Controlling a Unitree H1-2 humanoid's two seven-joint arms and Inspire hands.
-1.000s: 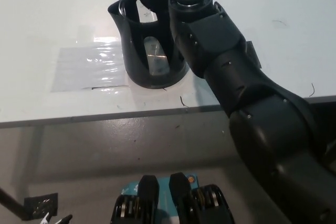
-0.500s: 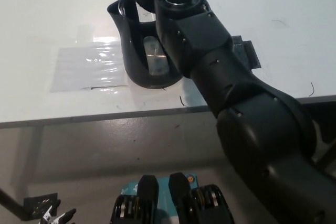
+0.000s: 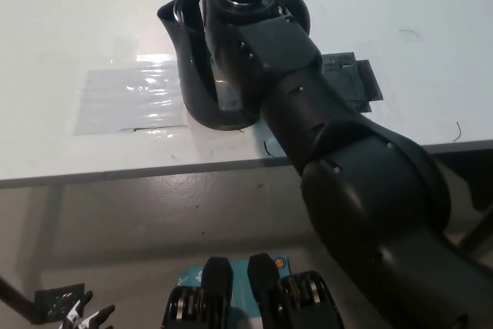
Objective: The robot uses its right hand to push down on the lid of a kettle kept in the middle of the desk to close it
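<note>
We see a white desk filling the upper half of the view, its front edge running across from nine o'clock to three o'clock. On it, toward ten o'clock, lies a clear plastic sheet, flat and shiny with glare. Toward two o'clock a dark grey flat patch lies on the desktop. Near three o'clock, by the desk's edge, we spot a thin dark thread. Below the edge, the grey floor spreads across. At six o'clock we make out a teal object, partly hidden.
</note>
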